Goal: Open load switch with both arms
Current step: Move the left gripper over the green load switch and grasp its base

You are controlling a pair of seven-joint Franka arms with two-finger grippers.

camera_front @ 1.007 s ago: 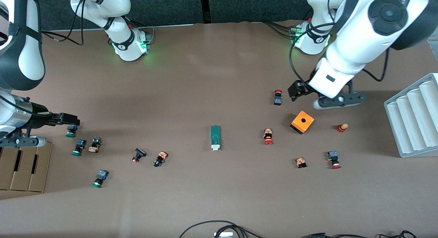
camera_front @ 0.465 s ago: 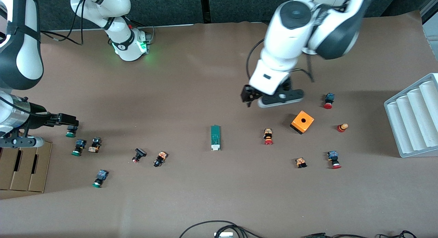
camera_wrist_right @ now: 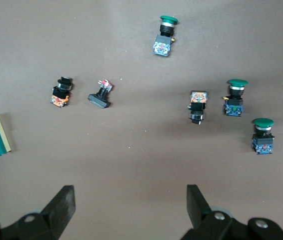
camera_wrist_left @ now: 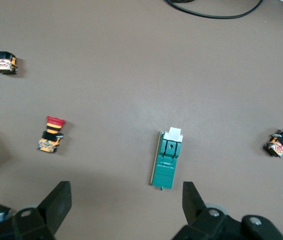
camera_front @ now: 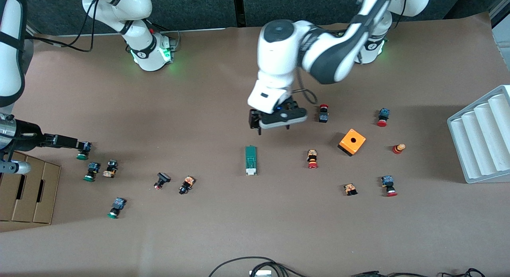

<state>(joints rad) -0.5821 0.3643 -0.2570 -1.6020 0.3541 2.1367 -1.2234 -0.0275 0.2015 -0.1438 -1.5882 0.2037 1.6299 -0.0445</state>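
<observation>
Now the left gripper (camera_front: 275, 123) hangs wide open and empty above the table, likely so it can drop onto the load switch (camera_front: 250, 160), which lies flat just below its fingers (camera_wrist_left: 56, 202). It is a slim green bar with a white end. The right gripper (camera_wrist_right: 129, 205) waits open and empty over the green buttons (camera_wrist_right: 261, 134), well apart.

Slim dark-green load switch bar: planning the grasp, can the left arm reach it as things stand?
Probably yes: the open left gripper hangs near the load switch, nothing between them.
</observation>
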